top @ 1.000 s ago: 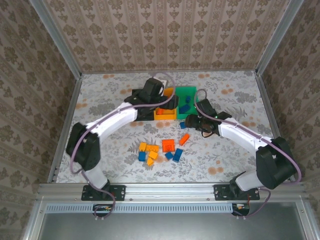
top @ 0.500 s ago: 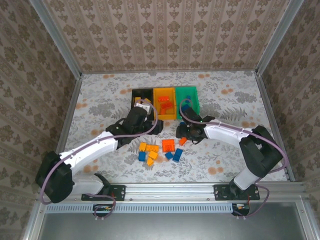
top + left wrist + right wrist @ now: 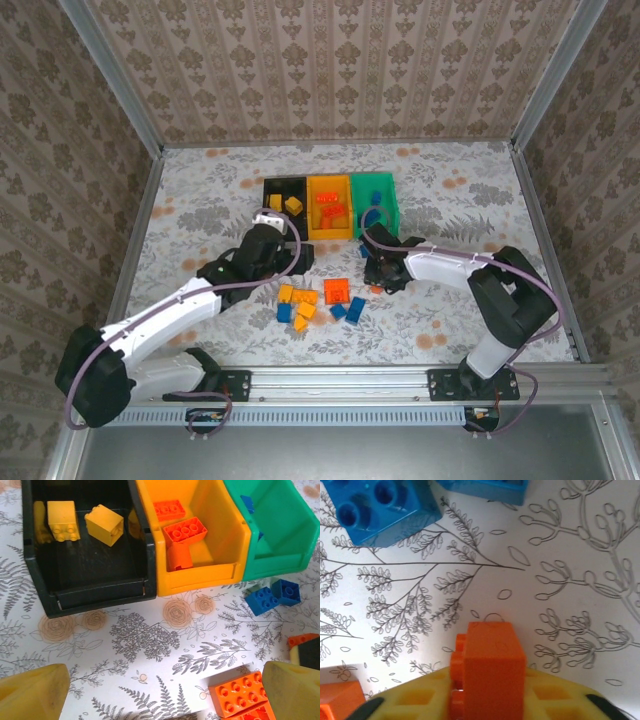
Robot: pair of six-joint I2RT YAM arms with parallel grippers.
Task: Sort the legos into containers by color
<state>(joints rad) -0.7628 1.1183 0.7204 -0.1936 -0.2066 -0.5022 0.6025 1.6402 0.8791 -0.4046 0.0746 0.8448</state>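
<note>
In front of the green bin (image 3: 280, 555), right gripper (image 3: 376, 278): pinched a red-orange brick (image 3: 487, 667).
Left gripper (image 3: 165, 692): spread wide, empty.
Doing it well: a straight lift seemed wise, then release inside the yellow-orange bin (image 3: 200, 577).

Fixed overhead camera looks down from the near edge over the floral-patterned tabletop (image 3: 200, 200). Left wrist camera faces the joined black, yellow-orange and green plastic bins (image 3: 200, 577) from near; right wrist camera, pressed close to a red-orange studded plastic brick (image 3: 487, 665), shares the left view's two blue studded plastic bricks (image 3: 380, 505).
</note>
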